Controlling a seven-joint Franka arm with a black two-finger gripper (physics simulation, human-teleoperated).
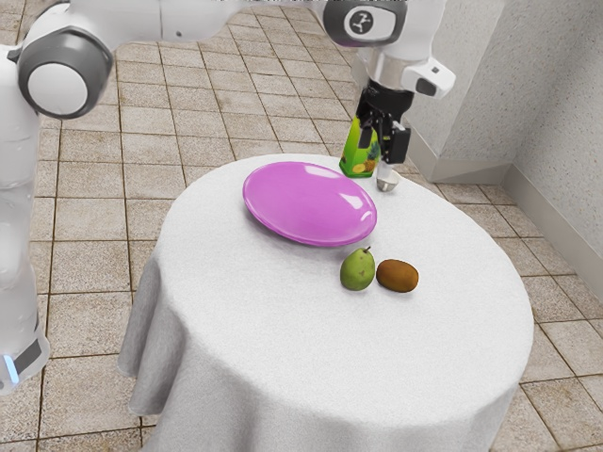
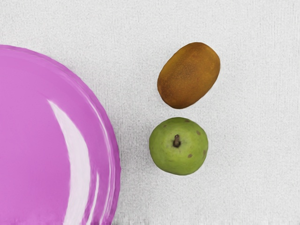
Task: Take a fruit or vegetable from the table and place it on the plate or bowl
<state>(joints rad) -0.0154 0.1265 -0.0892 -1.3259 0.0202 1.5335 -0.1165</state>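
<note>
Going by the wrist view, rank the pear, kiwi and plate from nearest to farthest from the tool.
1. Pear, almost straight under the tool.
2. Kiwi beyond the pear and plate beside it: too close to call.

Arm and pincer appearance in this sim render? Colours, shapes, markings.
Glossy white arm with rounded links and a large grey-ringed joint. Near the wrist there is a dark grey round cap bearing a white logo. The black two-finger pincer mounts under a white hand block. A small blue light strip glows on the lower part of the base.
</note>
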